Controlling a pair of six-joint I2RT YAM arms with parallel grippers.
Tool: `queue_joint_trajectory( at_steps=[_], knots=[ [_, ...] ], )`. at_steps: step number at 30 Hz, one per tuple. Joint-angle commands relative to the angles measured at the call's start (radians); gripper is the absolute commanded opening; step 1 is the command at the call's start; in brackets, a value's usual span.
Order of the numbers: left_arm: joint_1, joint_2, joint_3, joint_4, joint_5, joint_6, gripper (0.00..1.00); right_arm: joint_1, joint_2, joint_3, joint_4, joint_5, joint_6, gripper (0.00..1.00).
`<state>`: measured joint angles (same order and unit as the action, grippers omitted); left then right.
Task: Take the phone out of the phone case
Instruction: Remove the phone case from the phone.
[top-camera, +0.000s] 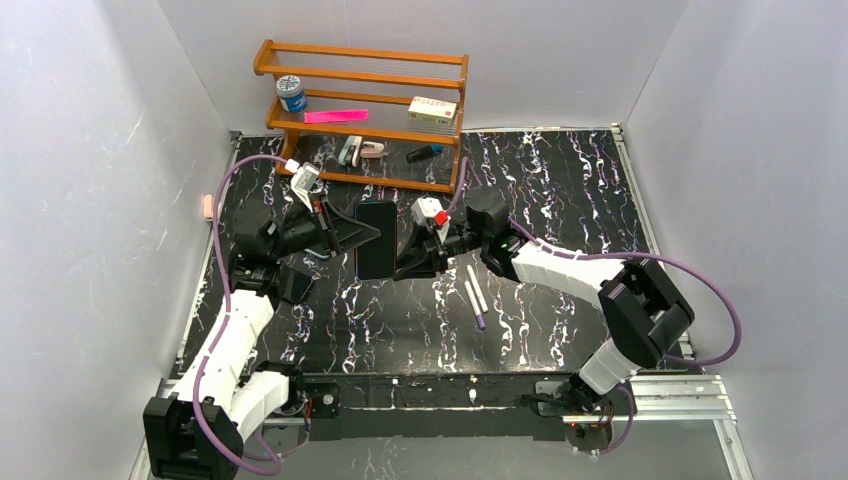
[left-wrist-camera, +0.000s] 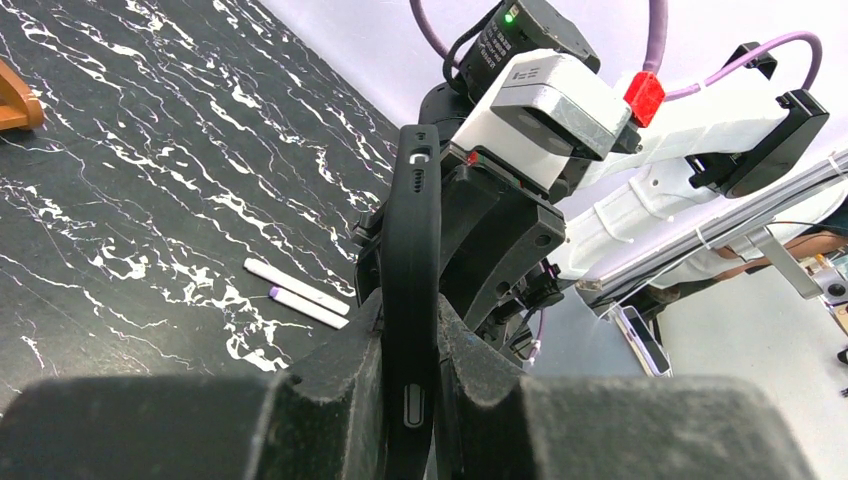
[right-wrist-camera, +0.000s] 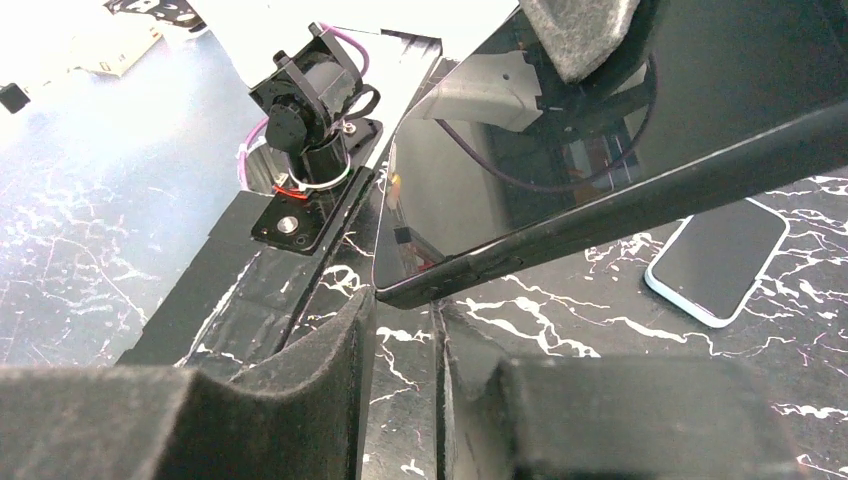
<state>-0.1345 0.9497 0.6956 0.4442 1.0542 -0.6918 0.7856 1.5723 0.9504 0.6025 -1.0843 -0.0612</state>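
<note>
The phone (top-camera: 377, 238) is in its black phone case (left-wrist-camera: 412, 250) and is held on edge above the middle of the table. My left gripper (left-wrist-camera: 408, 320) is shut on the case's lower part, one finger on each flat side, with a side button showing between the pads. My right gripper (right-wrist-camera: 408, 305) sits at the phone's other side (top-camera: 412, 258). Its jaws stand a narrow gap apart, and the cased phone's corner (right-wrist-camera: 420, 285) is right at the fingertips. The glossy screen (right-wrist-camera: 600, 130) faces the right wrist camera.
Two white pens (top-camera: 475, 293) lie on the black marbled table (top-camera: 560, 190) right of centre. A second phone (right-wrist-camera: 718, 262) with a pale rim lies flat on the table under the held one. A wooden rack (top-camera: 365, 110) with small items stands at the back.
</note>
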Motion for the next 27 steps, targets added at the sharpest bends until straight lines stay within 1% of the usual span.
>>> queue_joint_trajectory(
  at_steps=[1,6,9,11,16,19,22,27],
  knots=[
    [-0.002,-0.029,-0.009,0.065,-0.021,-0.036,0.0,0.006,0.013,-0.003,0.11,-0.006,0.03,0.27],
    [-0.009,-0.034,-0.033,0.108,-0.045,-0.116,0.0,0.006,0.02,-0.008,0.15,0.066,0.047,0.14],
    [-0.018,-0.034,-0.054,0.14,-0.063,-0.174,0.0,0.006,0.018,-0.015,0.173,0.147,0.042,0.05],
    [-0.021,-0.033,-0.064,0.159,-0.07,-0.216,0.0,0.006,0.011,-0.022,0.178,0.198,0.02,0.01],
    [-0.039,-0.044,-0.086,0.197,-0.089,-0.297,0.0,0.006,0.0,-0.02,0.177,0.299,-0.026,0.01],
    [-0.049,-0.054,-0.105,0.254,-0.089,-0.353,0.0,0.006,-0.004,-0.011,0.157,0.347,-0.078,0.01],
    [-0.052,-0.052,-0.116,0.274,-0.089,-0.39,0.0,0.006,-0.007,-0.008,0.146,0.361,-0.118,0.01],
    [-0.059,-0.057,-0.123,0.283,-0.099,-0.408,0.0,0.006,-0.015,-0.001,0.15,0.38,-0.129,0.01]
  ],
)
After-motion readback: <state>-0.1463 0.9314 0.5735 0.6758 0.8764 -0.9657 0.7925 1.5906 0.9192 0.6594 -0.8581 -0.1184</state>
